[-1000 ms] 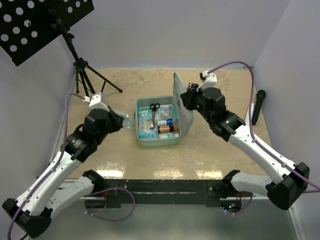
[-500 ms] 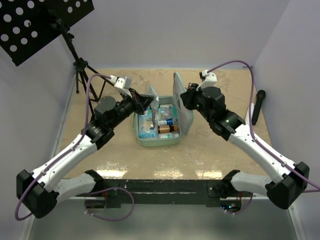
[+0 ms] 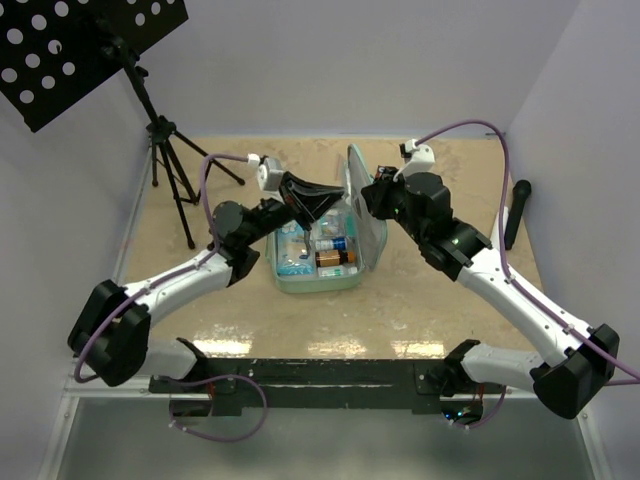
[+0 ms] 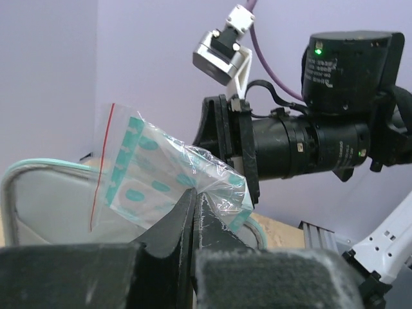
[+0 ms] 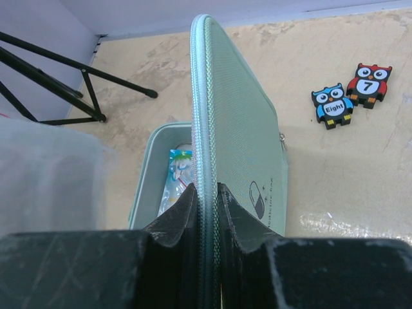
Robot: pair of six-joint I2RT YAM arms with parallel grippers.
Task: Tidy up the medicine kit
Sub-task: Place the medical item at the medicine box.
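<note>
The mint-green medicine kit lies open mid-table, with packets, a blue box and a brown bottle in its base. My right gripper is shut on the edge of the lid and holds it upright. In the right wrist view the fingers clamp the zip edge of the lid. My left gripper is shut on a clear zip bag with teal print. It holds the bag above the base, close to the lid's grey lining, fingertips pressed together.
A black tripod stand is at the back left. A black marker-like stick lies at the right edge. Two owl number tiles lie beyond the lid. The right arm's wrist is close in front of my left gripper.
My left arm has swung from the table's left side to over the open case, carrying the bag. The right arm and the lid have stayed still.
</note>
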